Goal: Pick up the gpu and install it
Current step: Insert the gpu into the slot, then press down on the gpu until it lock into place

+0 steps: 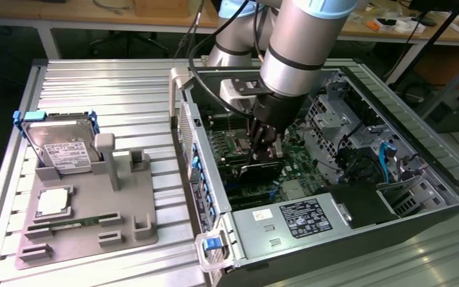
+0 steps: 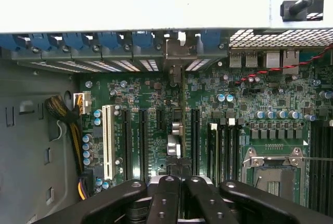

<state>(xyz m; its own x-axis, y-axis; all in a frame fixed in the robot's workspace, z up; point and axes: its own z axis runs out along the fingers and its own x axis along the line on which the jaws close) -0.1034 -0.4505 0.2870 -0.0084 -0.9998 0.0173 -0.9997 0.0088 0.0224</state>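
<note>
The gpu (image 1: 253, 172), a thin black card, stands on edge inside the open computer case (image 1: 213, 197) over the green motherboard (image 1: 297, 152). My gripper (image 1: 263, 150) reaches down into the case and is shut on the card's upper edge. In the wrist view the gpu (image 2: 174, 143) runs edge-on from my gripper (image 2: 179, 176) to its silver bracket (image 2: 174, 60) at the rear slot openings. It lies in line with a black expansion slot. Whether it is fully seated is hidden.
A grey fixture (image 1: 86, 203) on the exterior view's left holds a hard drive with blue handles (image 1: 62, 143), a silver chip (image 1: 54, 202) and a green memory stick (image 1: 66, 224). A power supply (image 1: 293, 218) and drive cages (image 1: 333, 119) crowd the case. A white slot (image 2: 108, 141) and the CPU socket (image 2: 273, 174) flank the card.
</note>
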